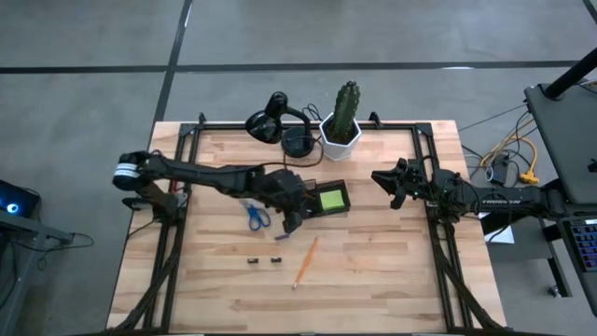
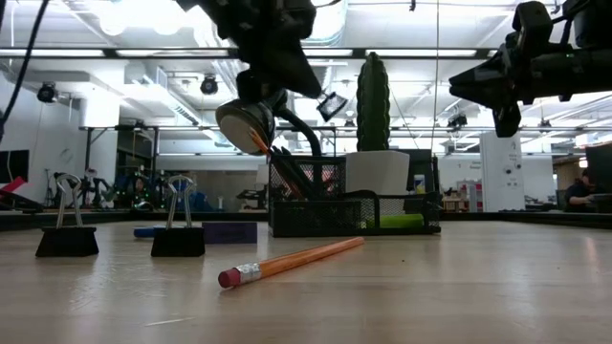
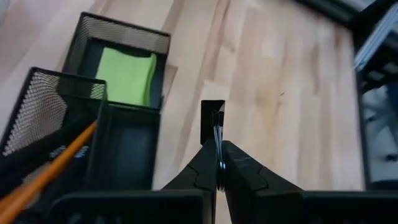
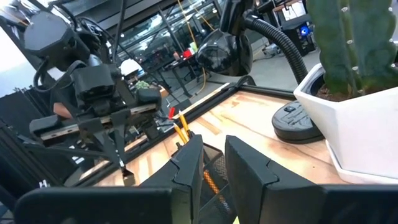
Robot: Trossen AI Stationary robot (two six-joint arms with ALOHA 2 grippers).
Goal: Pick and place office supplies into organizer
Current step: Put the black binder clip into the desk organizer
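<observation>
My left gripper [image 1: 292,222] hangs over the middle of the table, just near-left of the organizer [image 1: 343,211], and is shut on a small black binder clip [image 3: 212,119]. The organizer is a black mesh tray [image 3: 118,28] holding a lime-green sticky pad [image 3: 127,74] and orange pencils [image 3: 46,177]. On the table lie the blue-handled scissors [image 1: 257,217], two more binder clips [image 1: 253,259] [image 1: 277,259] standing on their flat backs, and a loose orange pencil [image 1: 306,261]. My right gripper [image 1: 381,177] waits at the right, nearly shut and holding nothing. My left gripper pinches the binder clip's thin wire handle [image 3: 217,144] between its two shut fingers. The fingers slant down from the table's left. The black clip body [image 3: 212,118] sticks out past the fingertips. In the right wrist view the clip [image 4: 125,175] hangs below the fingers, clear of the table.
A black desk lamp [image 1: 270,123] and a cactus in a white pot [image 1: 342,131] stand at the far edge behind the organizer. A small purple block [image 2: 229,231] lies near the scissors. Black frame rails [image 1: 177,233] run along both table sides.
</observation>
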